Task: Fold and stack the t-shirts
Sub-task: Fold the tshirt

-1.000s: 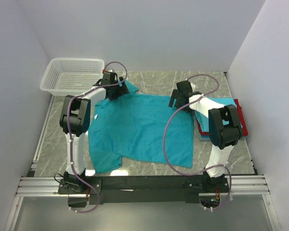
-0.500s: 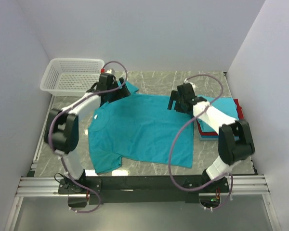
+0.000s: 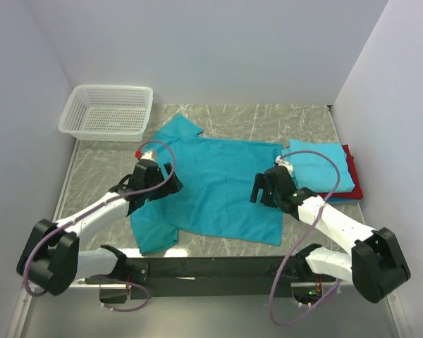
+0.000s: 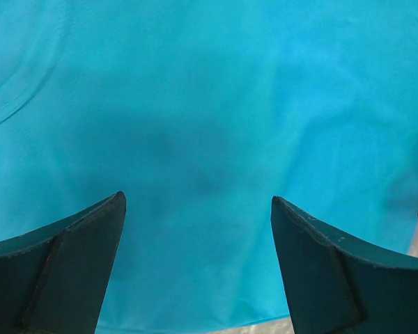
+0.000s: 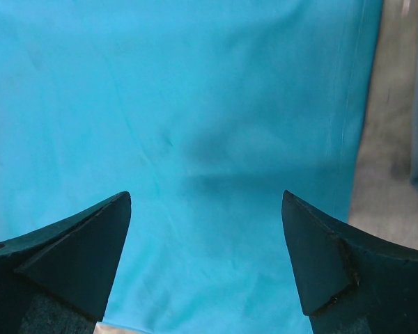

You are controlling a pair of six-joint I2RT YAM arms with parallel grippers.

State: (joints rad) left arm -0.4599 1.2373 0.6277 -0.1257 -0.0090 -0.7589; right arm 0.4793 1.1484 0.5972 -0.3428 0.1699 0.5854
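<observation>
**Item under inspection.** One teal t-shirt [image 3: 218, 186] lies spread open and flat at the middle of the grey marbled counter [image 3: 268, 121]. Its collar end points left and its hem right. One short sleeve points toward the far left and the other toward the near edge. The cloth is largely smooth, with faint creases only.

At the right of the counter, just beside the hem, is a stack of folded shirts. A light teal folded shirt [image 3: 323, 167] lies on top, and a red folded shirt [image 3: 353, 187] shows beneath it along the right and near edges. A white mesh basket [image 3: 107, 111] stands at the far left corner, apart from the spread shirt.

**Arms.** The left arm [image 3: 92, 215] reaches low over the collar end. The right arm [image 3: 338, 227] reaches low over the hem end. The left jaws and right jaws both stand wide apart with nothing between them. The left tips are clear of the cloth; whether the right tips touch it cannot be told.

**Differences between views.** Only the overhead view shows the whole layout, the stack and the basket. The left wrist view adds a curved stitched seam at its upper left and a strip of counter below the cloth's edge. The right wrist view adds the straight hem line, with bare counter to its right. Neither wrist view shows a sleeve.
</observation>
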